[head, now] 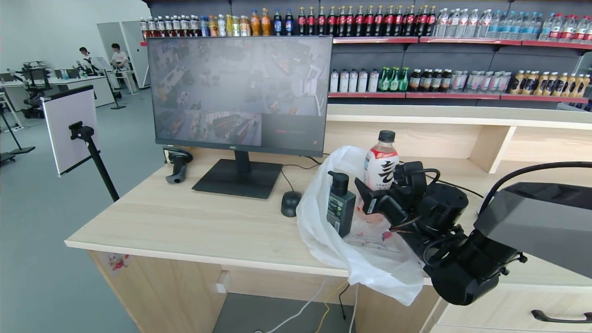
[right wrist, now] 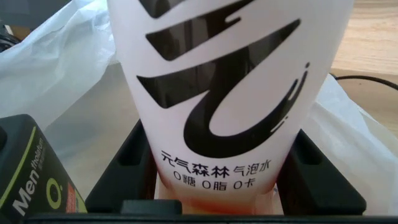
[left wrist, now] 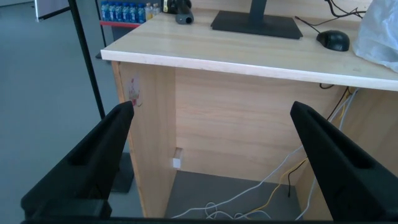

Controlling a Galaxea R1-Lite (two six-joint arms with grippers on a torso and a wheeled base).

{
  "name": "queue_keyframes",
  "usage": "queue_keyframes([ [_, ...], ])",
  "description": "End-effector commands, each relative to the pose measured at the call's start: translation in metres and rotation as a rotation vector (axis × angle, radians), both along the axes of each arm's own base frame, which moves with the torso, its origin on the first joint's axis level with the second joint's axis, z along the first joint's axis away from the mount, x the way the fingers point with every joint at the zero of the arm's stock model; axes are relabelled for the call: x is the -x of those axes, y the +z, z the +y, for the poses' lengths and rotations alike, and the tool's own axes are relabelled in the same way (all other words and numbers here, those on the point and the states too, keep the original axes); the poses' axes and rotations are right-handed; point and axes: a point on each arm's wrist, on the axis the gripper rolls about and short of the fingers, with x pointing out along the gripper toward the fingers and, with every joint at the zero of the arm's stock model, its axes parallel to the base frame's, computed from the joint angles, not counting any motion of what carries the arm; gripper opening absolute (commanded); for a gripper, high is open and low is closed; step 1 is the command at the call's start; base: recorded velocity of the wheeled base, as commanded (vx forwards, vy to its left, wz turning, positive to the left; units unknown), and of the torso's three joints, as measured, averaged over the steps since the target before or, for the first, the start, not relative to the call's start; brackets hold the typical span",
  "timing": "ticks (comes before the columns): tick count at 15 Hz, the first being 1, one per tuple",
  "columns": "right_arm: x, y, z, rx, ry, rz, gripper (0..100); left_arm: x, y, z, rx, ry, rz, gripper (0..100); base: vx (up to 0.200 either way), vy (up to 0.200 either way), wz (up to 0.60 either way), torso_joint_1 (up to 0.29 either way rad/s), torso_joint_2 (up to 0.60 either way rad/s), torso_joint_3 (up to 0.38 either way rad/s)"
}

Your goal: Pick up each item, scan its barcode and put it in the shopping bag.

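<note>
A white drink bottle (head: 381, 162) with a black cap and pink liquid stands upright inside the open mouth of the white plastic shopping bag (head: 323, 226). My right gripper (head: 368, 196) is shut on its lower part; in the right wrist view the bottle (right wrist: 230, 93) sits between the black fingers (right wrist: 121, 171). A dark green pump bottle (head: 341, 206) stands in the bag beside it, also seen in the right wrist view (right wrist: 31, 183). My left gripper (left wrist: 212, 112) is open and holds nothing, higher than the desk top and facing the desk's front.
On the desk (head: 194, 222) are a monitor (head: 240, 92), a black mouse (head: 290, 202) next to the bag, and a handheld barcode scanner (head: 178, 164) at the far left. Shelves of bottles (head: 439, 23) line the back wall. A stand with a board (head: 69, 127) is left of the desk.
</note>
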Motion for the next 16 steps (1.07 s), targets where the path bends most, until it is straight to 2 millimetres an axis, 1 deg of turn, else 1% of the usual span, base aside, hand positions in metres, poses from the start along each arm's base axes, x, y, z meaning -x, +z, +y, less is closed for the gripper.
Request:
queue_keyframes([
  [1, -0.001, -0.01, 0.0, 0.012, 0.0, 0.032, 0, 0.0, 0.0, 0.0, 0.0, 0.0, -0.001, 100, 0.0, 0.0, 0.0, 0.0, 0.0, 0.0],
  [3, 0.0, -0.011, 0.001, 0.012, 0.002, 0.034, 0, 0.0, 0.0, 0.0, 0.0, 0.0, -0.001, 100, 0.0, 0.0, 0.0, 0.0, 0.0, 0.0],
  [5, 0.001, -0.015, 0.0, 0.019, 0.002, 0.05, 0, 0.0, 0.0, 0.0, 0.0, 0.0, -0.001, 100, 0.0, 0.0, 0.0, 0.0, 0.0, 0.0],
  [10, 0.013, -0.019, -0.004, 0.037, 0.005, 0.09, 0, 0.0, 0.0, 0.0, -0.001, 0.0, -0.001, 100, 0.0, 0.0, 0.0, 0.0, 0.0, 0.0],
  [16, 0.013, -0.023, -0.004, 0.042, 0.003, 0.103, 0, 0.0, 0.0, 0.0, -0.001, 0.0, -0.001, 100, 0.0, 0.0, 0.0, 0.0, 0.0, 0.0],
])
